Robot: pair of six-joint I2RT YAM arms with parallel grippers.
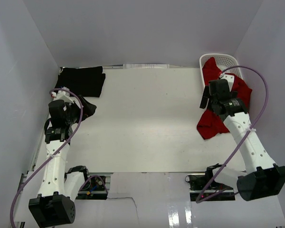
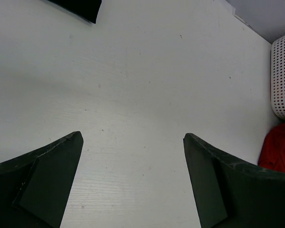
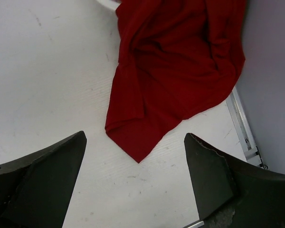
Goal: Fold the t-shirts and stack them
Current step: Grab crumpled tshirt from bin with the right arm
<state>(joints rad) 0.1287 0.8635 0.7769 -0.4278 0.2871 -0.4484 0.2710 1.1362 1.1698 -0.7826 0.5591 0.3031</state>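
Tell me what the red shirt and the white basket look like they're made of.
Red shirt: soft matte cloth, probably a cotton knit; it lies in loose folds and creases, with a turned hem along its edge. White basket: stiff moulded plastic, smooth finish as far as it shows; its wall has even rows of small holes.

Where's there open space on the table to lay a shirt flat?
The middle of the table is bare, between the black t-shirt at far left and the red t-shirt at right. The far right corner is crowded: that shirt spills from the white basket beside the right claw.
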